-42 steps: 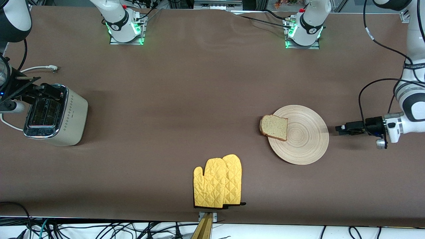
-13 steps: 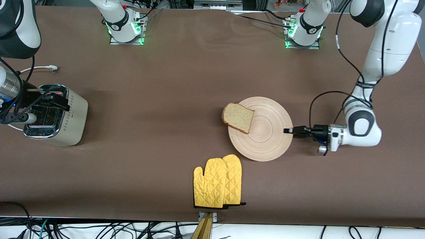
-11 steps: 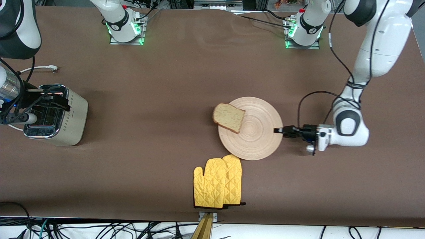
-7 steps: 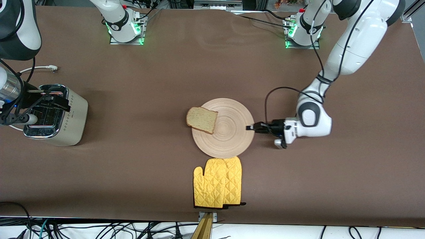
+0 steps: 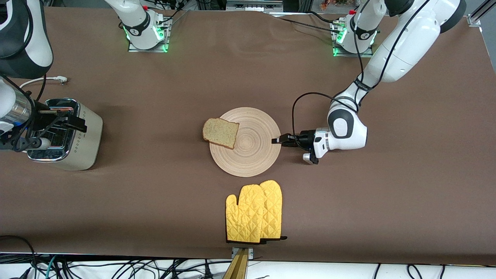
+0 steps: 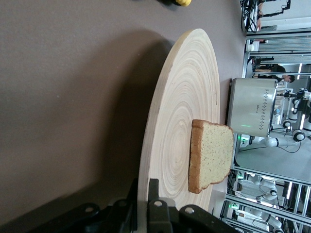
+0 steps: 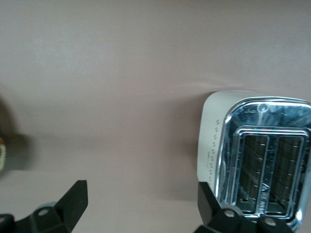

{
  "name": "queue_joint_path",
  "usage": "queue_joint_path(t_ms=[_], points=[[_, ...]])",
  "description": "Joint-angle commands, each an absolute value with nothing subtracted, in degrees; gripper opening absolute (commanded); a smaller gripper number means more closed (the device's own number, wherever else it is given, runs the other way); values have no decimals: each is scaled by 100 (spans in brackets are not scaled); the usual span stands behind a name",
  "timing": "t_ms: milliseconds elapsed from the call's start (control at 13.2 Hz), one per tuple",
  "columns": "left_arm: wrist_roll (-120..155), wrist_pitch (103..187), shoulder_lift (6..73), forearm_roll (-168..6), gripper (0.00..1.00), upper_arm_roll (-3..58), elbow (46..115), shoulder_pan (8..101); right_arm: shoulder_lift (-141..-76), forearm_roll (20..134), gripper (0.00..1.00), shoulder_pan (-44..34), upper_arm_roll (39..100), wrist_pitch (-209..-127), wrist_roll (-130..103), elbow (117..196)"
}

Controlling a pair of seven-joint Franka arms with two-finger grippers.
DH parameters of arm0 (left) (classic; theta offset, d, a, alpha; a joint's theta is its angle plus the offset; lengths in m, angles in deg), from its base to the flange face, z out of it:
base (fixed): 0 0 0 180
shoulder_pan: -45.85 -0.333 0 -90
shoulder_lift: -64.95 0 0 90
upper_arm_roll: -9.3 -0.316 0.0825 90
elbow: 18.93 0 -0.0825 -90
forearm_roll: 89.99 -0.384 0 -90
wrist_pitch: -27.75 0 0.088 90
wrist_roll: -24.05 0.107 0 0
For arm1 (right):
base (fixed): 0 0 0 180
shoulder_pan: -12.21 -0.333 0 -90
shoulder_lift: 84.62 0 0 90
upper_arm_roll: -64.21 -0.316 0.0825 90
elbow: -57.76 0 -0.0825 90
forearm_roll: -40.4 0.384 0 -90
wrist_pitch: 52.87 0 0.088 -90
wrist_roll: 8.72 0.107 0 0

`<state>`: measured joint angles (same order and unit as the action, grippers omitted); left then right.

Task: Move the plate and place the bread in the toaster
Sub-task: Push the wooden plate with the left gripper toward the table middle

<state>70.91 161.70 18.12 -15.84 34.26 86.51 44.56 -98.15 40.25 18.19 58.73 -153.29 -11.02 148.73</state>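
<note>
Near the middle of the brown table (image 5: 162, 186) lies the round wooden plate (image 5: 252, 155), flat on the cloth, with concentric grooves across its face. At about 10 o'clock on the plate rests the bread (image 5: 220, 133), 1 squarish slice with a darker crust, one corner overhanging the rim toward the right arm's end of the table. In the left wrist view the plate (image 6: 187, 111) fills the middle and the bread (image 6: 210, 155) lies flat on it.

At the plate's 3 o'clock edge sits the left gripper (image 5: 276, 140), low at table height, its fingers closed tight on the plate's rim; in the left wrist view the dark fingers (image 6: 154, 216) clamp that edge.

At 6 o'clock from the plate, nearer to the front camera and just apart from it, lie yellow quilted oven mitts (image 5: 254, 212), stacked.

Well away at 9 o'clock, at the right arm's end of the table, stands the cream toaster (image 5: 66, 135) with its chrome top and 2 dark slots. The right gripper (image 5: 54, 124) hangs over the toaster's top with its fingers spread wide and nothing between them; the right wrist view shows the toaster (image 7: 252, 160) and its 2 slots below the spread fingers (image 7: 73, 201).
</note>
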Motion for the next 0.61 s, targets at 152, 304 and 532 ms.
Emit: queue_joint_path(t_ms=[152, 304, 532], points=[[7292, 16135, 2012, -1422, 100, 3435, 8803, 4374, -9789, 4259, 100, 1862, 5815, -15271, -1030, 14943], [7291, 16126, 2021, -1431, 100, 3391, 8803, 4322, -9824, 4583, 100, 1862, 5815, -15271, -1030, 14995], [6952, 15698, 2065, -2446, 100, 3338, 8768, 3832, -9877, 5276, 100, 1854, 5815, -15280, -1021, 15189]])
